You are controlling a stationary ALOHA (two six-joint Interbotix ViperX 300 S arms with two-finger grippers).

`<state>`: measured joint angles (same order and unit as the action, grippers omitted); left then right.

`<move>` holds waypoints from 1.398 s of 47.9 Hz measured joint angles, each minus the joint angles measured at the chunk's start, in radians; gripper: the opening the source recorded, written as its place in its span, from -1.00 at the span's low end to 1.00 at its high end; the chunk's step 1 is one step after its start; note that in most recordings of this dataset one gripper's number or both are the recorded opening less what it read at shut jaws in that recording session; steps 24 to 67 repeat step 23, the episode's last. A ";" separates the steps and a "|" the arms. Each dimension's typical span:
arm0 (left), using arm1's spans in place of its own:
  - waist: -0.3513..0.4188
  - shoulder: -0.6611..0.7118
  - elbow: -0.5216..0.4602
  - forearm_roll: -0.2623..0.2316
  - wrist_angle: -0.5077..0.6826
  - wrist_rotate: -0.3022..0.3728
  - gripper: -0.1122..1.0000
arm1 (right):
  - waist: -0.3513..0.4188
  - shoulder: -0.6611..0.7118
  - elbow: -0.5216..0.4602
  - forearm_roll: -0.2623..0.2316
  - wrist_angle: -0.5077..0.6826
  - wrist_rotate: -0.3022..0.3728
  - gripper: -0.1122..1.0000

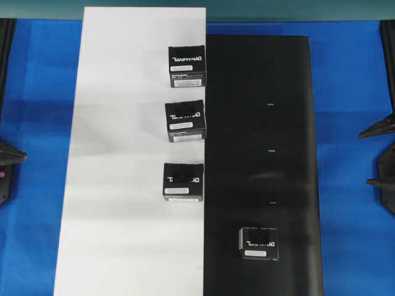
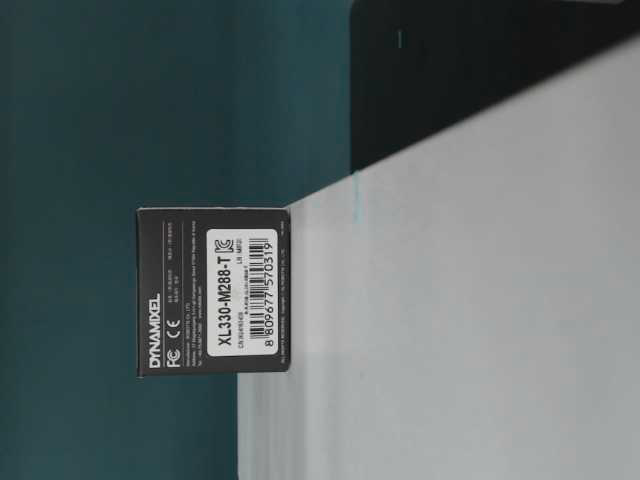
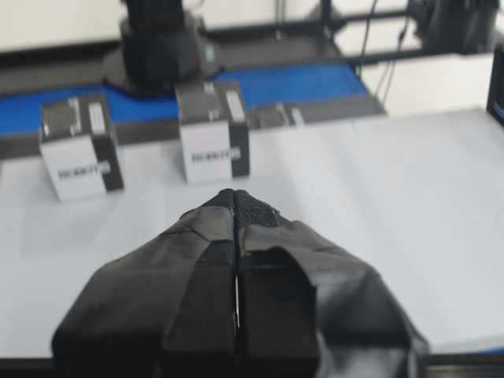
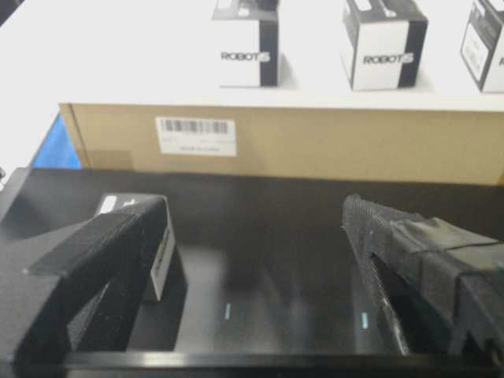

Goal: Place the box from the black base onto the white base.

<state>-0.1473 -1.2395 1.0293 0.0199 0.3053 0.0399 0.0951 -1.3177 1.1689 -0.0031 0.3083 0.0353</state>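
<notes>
One black box (image 1: 258, 242) with white lettering sits on the black base (image 1: 265, 123), near its front end. Three like boxes stand in a row along the right edge of the white base (image 1: 123, 154). My right gripper (image 1: 365, 157) hangs open at the table's right side, well back from that box. In the right wrist view its fingers (image 4: 118, 236) spread over the black base (image 4: 268, 268), and the box (image 4: 161, 256) peeks from behind the left one. My left gripper (image 1: 23, 155) is shut and empty at the far left; in its wrist view the left gripper (image 3: 235, 197) points across the white base (image 3: 378, 181).
Blue tabletop (image 1: 352, 74) borders both bases. The white base rests on a brown cardboard slab (image 4: 315, 146), so its surface is higher than the black one. The table-level view shows one box (image 2: 213, 290) standing at the white base's edge (image 2: 450, 300).
</notes>
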 measured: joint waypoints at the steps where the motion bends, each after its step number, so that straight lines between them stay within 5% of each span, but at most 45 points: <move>1: 0.000 -0.002 0.000 0.000 0.003 0.000 -0.92 | 0.000 -0.002 0.000 0.000 0.002 0.000 0.97; 19: 0.000 -0.044 0.000 0.000 0.064 -0.014 -0.92 | 0.002 -0.008 0.008 0.037 0.000 0.003 0.97; 23: 0.000 -0.069 0.000 0.000 0.078 -0.054 -0.92 | 0.003 -0.009 0.008 0.037 0.006 0.003 0.97; 67: 0.000 -0.069 0.000 0.000 0.078 -0.054 -0.92 | 0.003 -0.009 0.008 0.037 0.006 0.003 0.97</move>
